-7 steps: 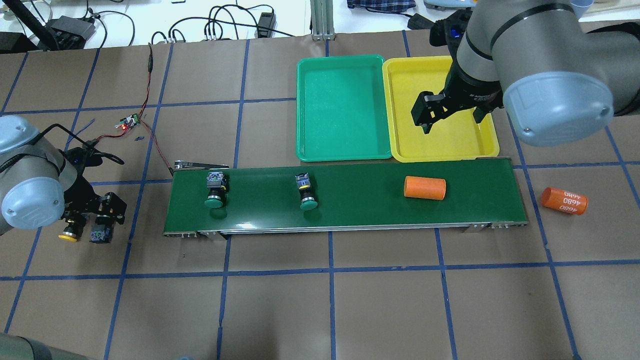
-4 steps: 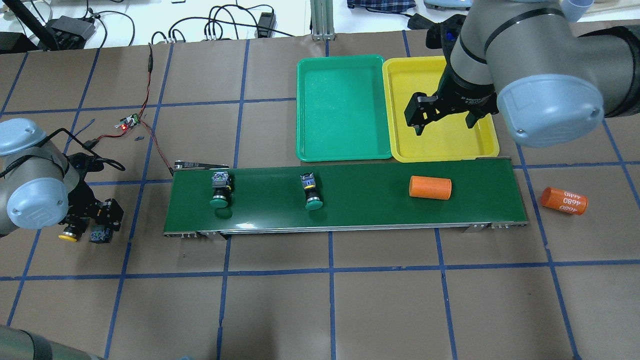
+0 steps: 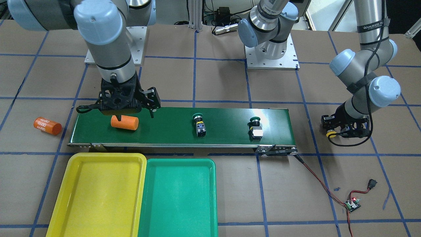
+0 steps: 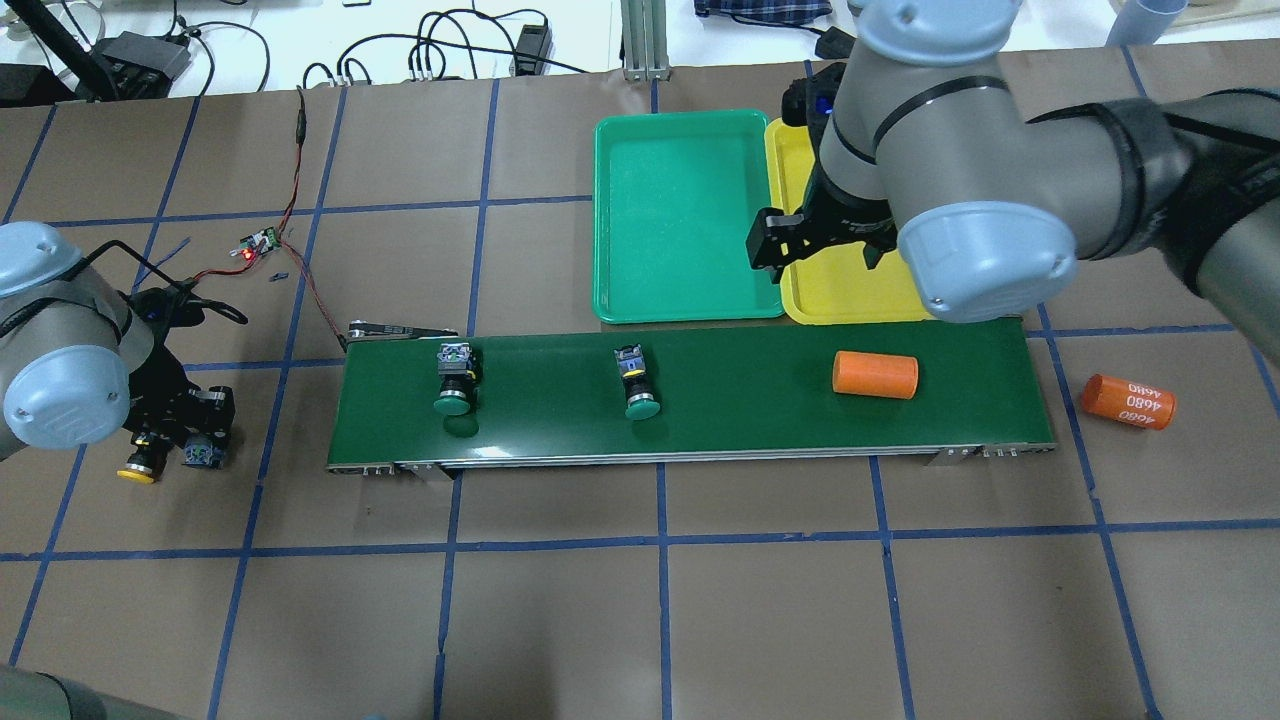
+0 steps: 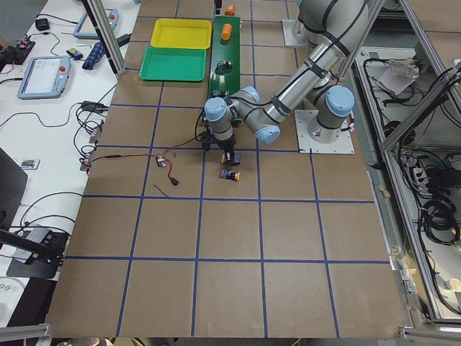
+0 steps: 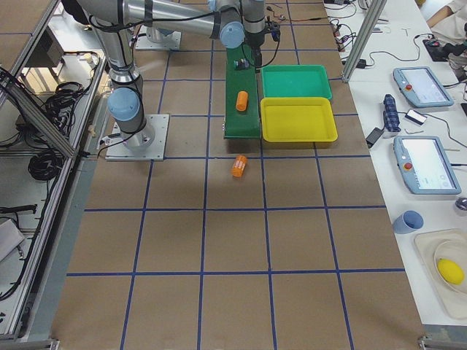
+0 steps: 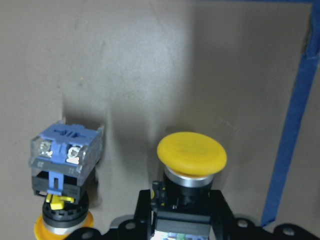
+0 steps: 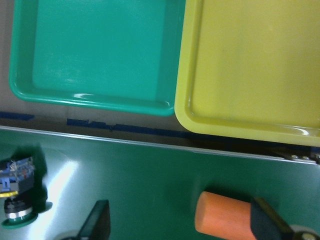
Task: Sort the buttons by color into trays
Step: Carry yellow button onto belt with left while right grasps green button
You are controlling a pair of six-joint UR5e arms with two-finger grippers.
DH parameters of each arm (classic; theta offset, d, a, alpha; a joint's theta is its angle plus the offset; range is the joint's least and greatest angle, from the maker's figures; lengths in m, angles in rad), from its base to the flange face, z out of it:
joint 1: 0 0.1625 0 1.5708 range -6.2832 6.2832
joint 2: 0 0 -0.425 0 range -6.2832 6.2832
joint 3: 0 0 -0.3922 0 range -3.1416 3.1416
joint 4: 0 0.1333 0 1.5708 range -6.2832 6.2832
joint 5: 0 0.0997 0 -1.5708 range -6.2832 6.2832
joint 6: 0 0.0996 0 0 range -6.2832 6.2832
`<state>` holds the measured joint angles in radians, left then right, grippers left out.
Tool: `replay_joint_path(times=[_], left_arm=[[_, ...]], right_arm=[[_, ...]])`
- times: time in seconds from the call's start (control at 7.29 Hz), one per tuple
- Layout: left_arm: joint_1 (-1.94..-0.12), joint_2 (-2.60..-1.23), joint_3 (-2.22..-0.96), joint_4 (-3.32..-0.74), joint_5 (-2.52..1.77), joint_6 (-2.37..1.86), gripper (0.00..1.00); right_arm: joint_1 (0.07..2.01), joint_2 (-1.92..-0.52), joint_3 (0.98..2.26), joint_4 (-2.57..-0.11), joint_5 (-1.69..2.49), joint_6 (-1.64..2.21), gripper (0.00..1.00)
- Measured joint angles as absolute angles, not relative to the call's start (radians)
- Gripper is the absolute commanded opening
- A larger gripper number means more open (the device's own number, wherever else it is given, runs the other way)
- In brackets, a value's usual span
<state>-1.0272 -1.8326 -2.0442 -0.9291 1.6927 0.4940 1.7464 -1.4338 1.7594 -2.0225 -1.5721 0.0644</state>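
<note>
sorted 0 of 4 | yellow tray [image 4: 840,295], green tray [image 4: 690,215] upper centre, both empty | green buttons [image 4: 452,385] mid-frame on conveyor belt [image 4: 740,400] | yellow buttons [image 4: 137,468] far left under left gripper [image 4: 178,445], grip unclear | right gripper [image 8: 180,205] spread open

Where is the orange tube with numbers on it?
In the overhead view, the numbered orange tube lies on the table at far right, just past the end of the green conveyor belt.
</note>
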Motion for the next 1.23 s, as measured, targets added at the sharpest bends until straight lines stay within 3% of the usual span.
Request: replay_joint_path(times=[0.55,1.23], left_arm=[[-1.170,-1.753,-1.848,-1.138,1.574,0.462,0.00],[-1.295,-1.745,-1.915,-1.166,1.474,0.399,0.00]], right_arm=[[1.863,-1.341,1.765,-2.130,-1.574,0.216,1.00],[1.927,-1.250,1.776,-2.272,-1.589,0.263,0.94]])
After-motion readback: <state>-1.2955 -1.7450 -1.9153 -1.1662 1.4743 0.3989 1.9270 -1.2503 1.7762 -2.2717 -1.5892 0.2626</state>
